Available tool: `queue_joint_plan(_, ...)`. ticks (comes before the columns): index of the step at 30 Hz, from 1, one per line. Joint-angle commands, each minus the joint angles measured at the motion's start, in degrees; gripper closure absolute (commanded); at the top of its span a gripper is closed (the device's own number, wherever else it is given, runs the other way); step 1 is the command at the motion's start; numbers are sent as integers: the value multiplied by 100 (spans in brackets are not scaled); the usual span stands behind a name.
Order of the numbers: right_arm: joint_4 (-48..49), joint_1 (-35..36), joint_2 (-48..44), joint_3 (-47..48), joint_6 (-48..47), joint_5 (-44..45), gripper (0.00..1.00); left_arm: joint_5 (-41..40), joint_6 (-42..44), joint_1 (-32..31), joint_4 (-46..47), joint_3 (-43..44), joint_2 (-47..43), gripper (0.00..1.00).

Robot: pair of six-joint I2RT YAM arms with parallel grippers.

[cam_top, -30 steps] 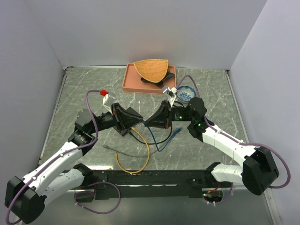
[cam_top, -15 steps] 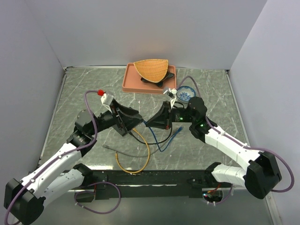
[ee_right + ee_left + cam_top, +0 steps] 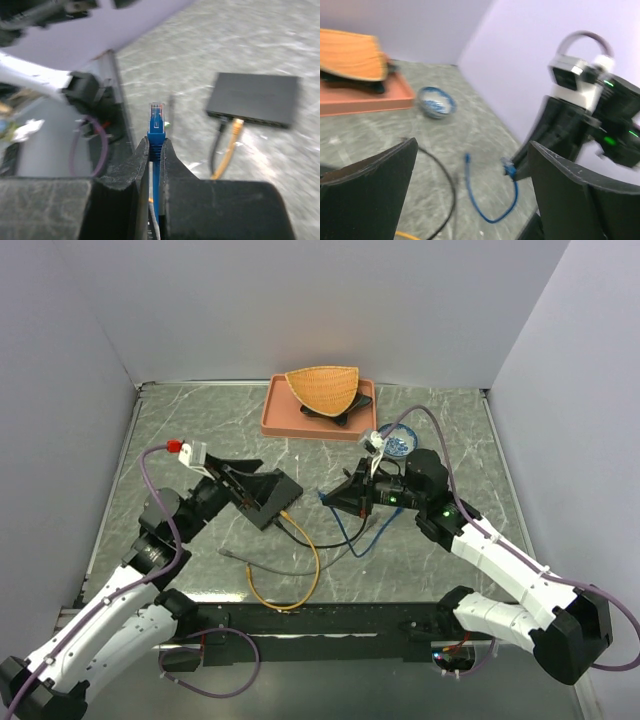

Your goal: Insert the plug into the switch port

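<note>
Top external view: my left gripper (image 3: 472,146), jaws spread, has drawn back from the plug, so my right gripper (image 3: 155,145), pinching the blue plug (image 3: 156,116), likely has a clear approach.

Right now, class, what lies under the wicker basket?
A black square dish lies under the wicker basket, on the pink tray. Only its near edge shows; the basket covers the rest, so its contents cannot be seen.

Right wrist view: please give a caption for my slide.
Right claw grips blue plug; switch beyond holds orange cable and black cable.
</note>
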Motion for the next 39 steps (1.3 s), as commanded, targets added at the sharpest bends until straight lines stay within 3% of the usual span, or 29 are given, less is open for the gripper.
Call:
queue_joint_plan(1, -555, 2, -166, 295, -515, 1030, 100, -1575, -77, -16, -730, 37, -30, 4)
queue_joint_plan(4, -915, 28, -61, 313, -603, 1689, 100, -2540, -374, -16, -1398, 212, 145, 4)
queue_joint_plan(7, -1022, 63, 150, 286, -638, 2111, 100, -3009, -560, -7, -1759, 318, 391, 4)
queue_joint_plan(14, -1250, 335, 783, 444, -796, 2929, 100, -2984, -455, 28, -2058, 756, 1419, 4)
queue_joint_plan(21, -1365, 573, 1582, 743, -955, 3387, 100, -1571, -244, 405, -1910, 1241, 2826, 4)
queue_joint_plan(25, -1443, 634, 2083, 945, -964, 3492, 100, -1165, -148, 669, -1725, 1346, 3546, 4)
queue_joint_plan(30, -1532, 810, 2471, 1121, -1016, 3720, 100, -384, -7, 1301, -1199, 1285, 4109, 4)
queue_joint_plan(34, -1444, 942, 2725, 1182, -1043, 3870, 100, 889, 29, 1942, -611, 1109, 4593, 4)
queue_joint_plan(39, -1426, 960, 3041, 1314, -1069, 3905, 100, 1279, 98, 2515, -520, 1293, 5111, 4)
